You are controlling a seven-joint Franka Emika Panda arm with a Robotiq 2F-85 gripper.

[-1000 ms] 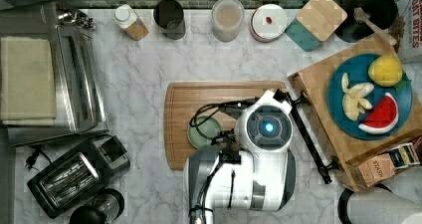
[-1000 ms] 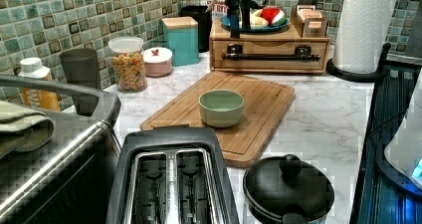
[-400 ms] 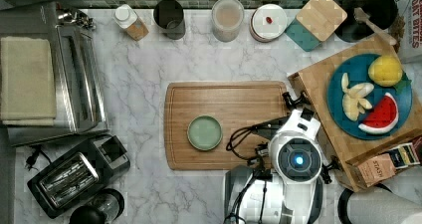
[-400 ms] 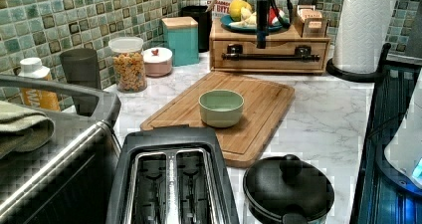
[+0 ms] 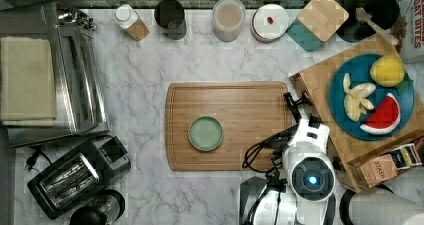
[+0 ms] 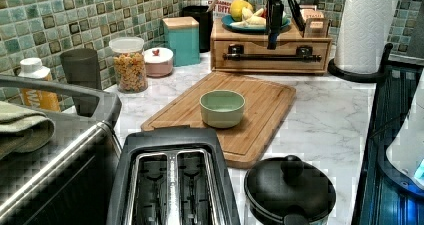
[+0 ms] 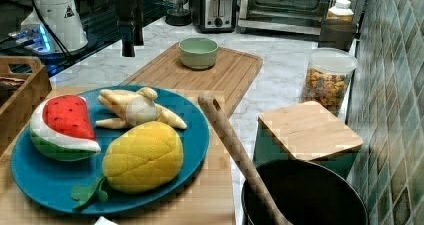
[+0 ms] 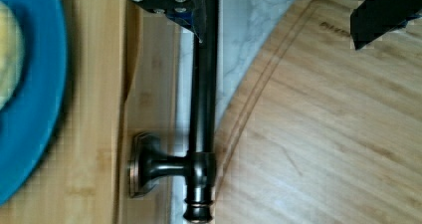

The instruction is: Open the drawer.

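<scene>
here, the gripper (image 8: 278,5) hangs spread wide over the black bar handle (image 8: 203,109) of the drawer (image 6: 270,52), closed at the cutting board (image 5: 230,125)'s far end; next it likely must descend, clamp, pull outward.

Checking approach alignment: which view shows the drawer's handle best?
The wrist view: the handle runs down it close up, one mount visible, a finger over it. The left view shows the whole bar from the front, farther off. The top view shows a short end.

Gripper (image 8: 286,5) — fingers spread, downward-pointing
</scene>
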